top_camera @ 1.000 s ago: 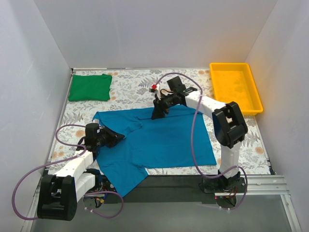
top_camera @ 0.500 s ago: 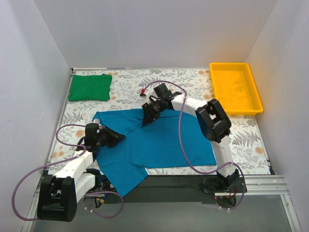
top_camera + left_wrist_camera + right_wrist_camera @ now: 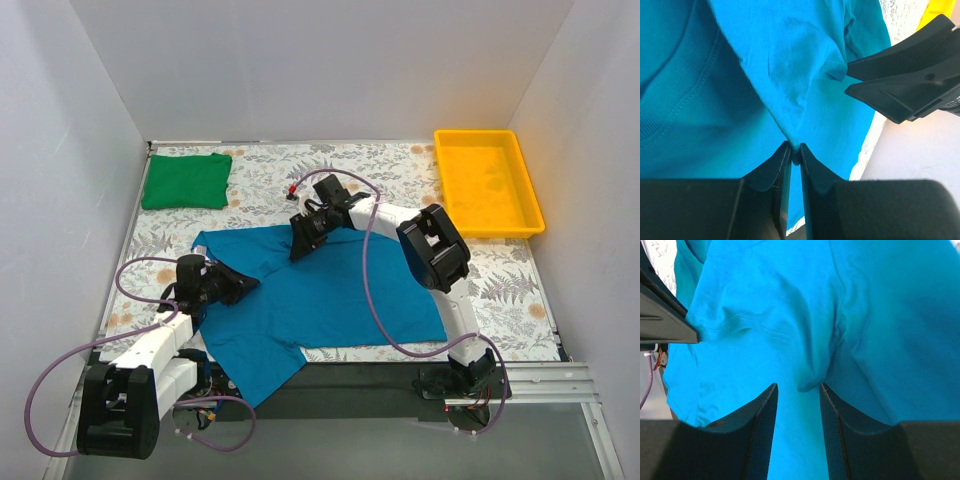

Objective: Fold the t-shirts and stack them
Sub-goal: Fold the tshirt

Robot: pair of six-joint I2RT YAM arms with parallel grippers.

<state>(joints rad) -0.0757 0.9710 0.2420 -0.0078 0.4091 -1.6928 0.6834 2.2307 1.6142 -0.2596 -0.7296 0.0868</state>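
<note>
- The teal-blue t-shirt (image 3: pixel 340 290) is lying spread open on the floral table (image 3: pixel 260 175). It is lying left of the yellow tray (image 3: pixel 488 180) and nearer the arm bases than the tray, apart from it.
- One part of the teal-blue t-shirt is hanging over the table edge on the arms' side, by the left arm's base.
- The bright green t-shirt (image 3: pixel 186 181) is sitting folded into a flat square along the same far edge as the yellow tray. It is lying in the opposite corner, well apart from the tray and not touching the teal-blue t-shirt.
- The left gripper (image 3: pixel 795 150) is pinching a thin raised fold of the teal-blue t-shirt, its jaws nearly together with only fabric between them. It is working on the side of the shirt farthest from the yellow tray, with the ribbed neckband (image 3: pixel 670 95) showing just beside the pinch.
- The right gripper (image 3: pixel 797 386) is pointing down at the shirt's far edge, roughly midway between the yellow tray and the bright green t-shirt.
- Its fingers (image 3: pixel 765 415) are standing partly apart, and a puckered ridge of teal fabric is bunching up between the tips. I cannot tell whether that ridge is being clamped or only pressed.
</note>
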